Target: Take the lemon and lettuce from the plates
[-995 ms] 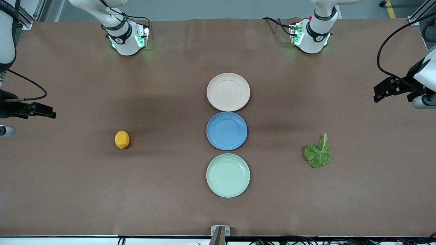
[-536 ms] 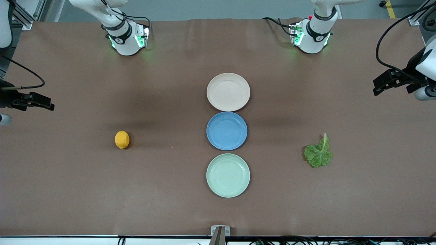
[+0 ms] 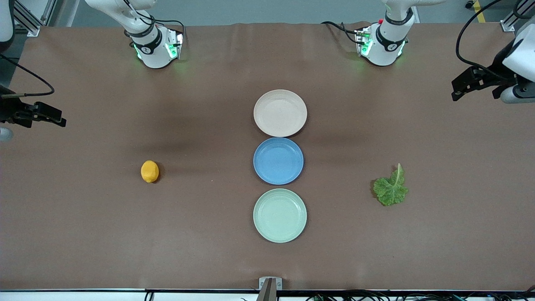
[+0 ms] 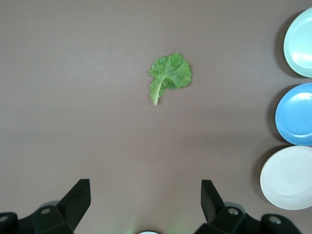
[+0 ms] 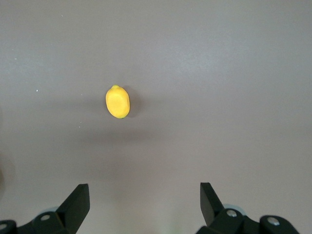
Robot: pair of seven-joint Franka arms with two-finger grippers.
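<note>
Both claws risen, left claw (image 4: 145, 204), right claw (image 5: 145, 207) wide open, empty

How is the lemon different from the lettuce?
The lemon is yellow-orange, smooth and plump; the lettuce is green, crinkly and flat. The lemon lies toward the right arm's end of the table, the lettuce toward the left arm's. Both lie on the bare table, not on plates.

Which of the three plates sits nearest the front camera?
The mint green plate. It is the end of the row closest to the camera, with the blue plate in the middle and the beige plate nearest the bases.
</note>
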